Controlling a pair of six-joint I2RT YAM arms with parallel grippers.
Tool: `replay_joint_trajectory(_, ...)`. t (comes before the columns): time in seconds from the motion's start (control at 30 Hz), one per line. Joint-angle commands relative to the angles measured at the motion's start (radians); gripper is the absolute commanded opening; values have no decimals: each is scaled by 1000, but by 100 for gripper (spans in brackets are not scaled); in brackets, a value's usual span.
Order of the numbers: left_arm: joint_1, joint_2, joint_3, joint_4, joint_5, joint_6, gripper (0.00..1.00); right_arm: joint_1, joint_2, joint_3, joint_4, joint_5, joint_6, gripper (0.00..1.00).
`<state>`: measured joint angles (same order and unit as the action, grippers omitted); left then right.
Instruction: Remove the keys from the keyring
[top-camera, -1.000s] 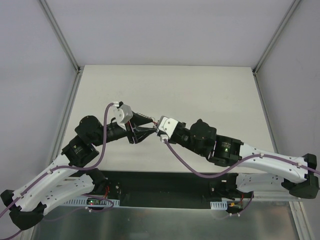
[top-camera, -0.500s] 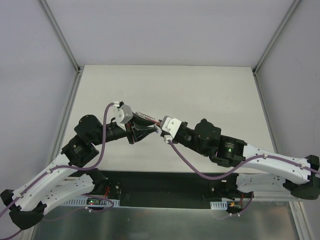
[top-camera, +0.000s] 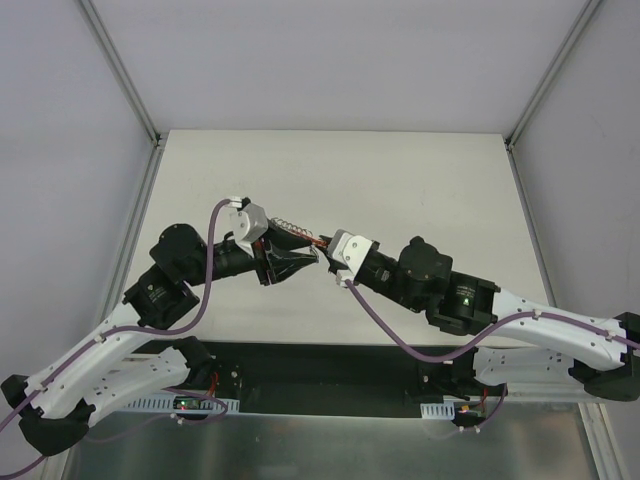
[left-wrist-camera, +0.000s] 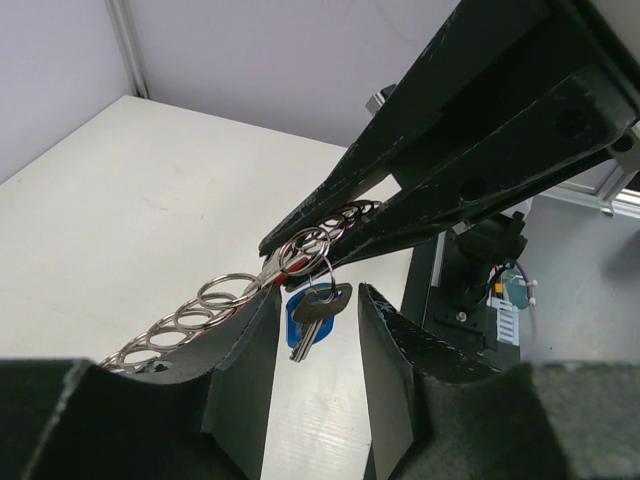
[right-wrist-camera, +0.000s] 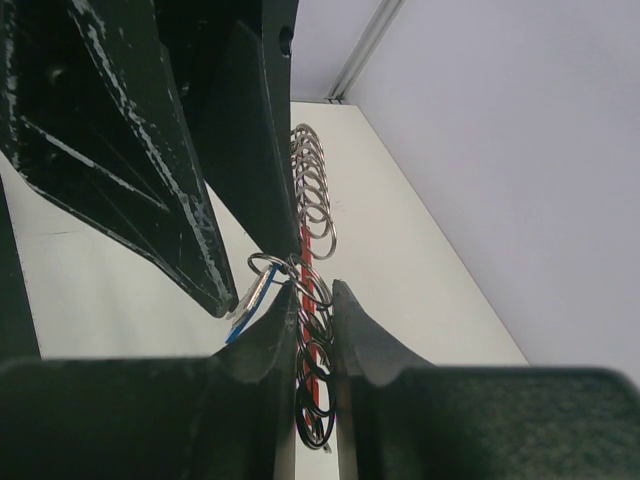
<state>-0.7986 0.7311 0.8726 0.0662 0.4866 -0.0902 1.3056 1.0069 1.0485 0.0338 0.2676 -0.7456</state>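
The keyring (left-wrist-camera: 205, 300) is a chain of silvery wire rings with a thin red tag (right-wrist-camera: 304, 250), held up off the table between the two grippers. One silvery key (left-wrist-camera: 322, 305) with a blue piece (left-wrist-camera: 296, 328) behind it hangs from a small ring. My right gripper (right-wrist-camera: 314, 290) is shut on the rings and red tag. My left gripper (left-wrist-camera: 318, 292) is open, and the key hangs between its fingers while the chain lies over its left finger (left-wrist-camera: 240, 370). In the top view the grippers (top-camera: 300, 262) (top-camera: 322, 250) meet tip to tip at mid-table.
The white table (top-camera: 400, 180) has grey walls and metal frame posts (top-camera: 120, 70) around it. A purple cable (top-camera: 210, 260) loops along each arm. The arm bases and a black rail (top-camera: 330, 365) sit at the near edge.
The right arm has drawn back a little to the right. The chain of rings now stretches out and shows between the grippers. The left gripper has barely moved.
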Motion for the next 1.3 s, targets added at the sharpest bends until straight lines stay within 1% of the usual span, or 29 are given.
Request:
replay_joint_trajectory(0.0, -4, -9, 48, 37, 35, -25, 37, -3, -33, -4, 91, -10, -11, 1)
replay_joint_trajectory(0.17, -4, -16, 40, 43, 41, -6, 36, -3, -33, 1, 92, -16, -11, 1)
replay_joint_trajectory(0.3, -4, -6, 45, 46, 35, -2, 34, -3, -31, 2, 91, -24, -8, 1)
replay_joint_trajectory(0.37, -5, 1, 45, 47, 35, -2, 31, -3, -37, 1, 92, -24, -8, 1)
replay_joint_trajectory(0.53, -5, -10, 42, 46, 12, 0, 19, -5, -54, -2, 98, -33, -9, 1)
replay_joint_trajectory(0.57, -5, -12, 40, 46, 4, 0, 13, -3, -60, -11, 103, -37, -9, 1)
replay_joint_trajectory(0.6, -5, -13, 39, 46, -5, 0, 11, -5, -74, -19, 109, -42, -9, 1)
replay_joint_trajectory(0.63, -4, -18, 39, 46, -6, 4, 9, -5, -83, -28, 127, -45, -9, 1)
replay_joint_trajectory(0.7, -5, -21, 39, 46, -11, 6, 2, -8, -106, -54, 146, -65, -12, 1)
replay_joint_trajectory(0.73, -5, -18, 39, 46, -6, 4, 0, -9, -114, -64, 165, -73, -18, 1)
replay_joint_trajectory(0.93, -5, 14, 66, 47, 27, -23, 0, -12, -160, -110, 215, -114, -32, 1)
replay_joint_trajectory(1.07, -5, 16, 71, 47, 23, -36, 0, -12, -178, -130, 233, -137, -43, 1)
replay_joint_trajectory(1.27, -4, 11, 59, 75, 33, -48, 0, -14, -160, -140, 241, -149, -47, 1)
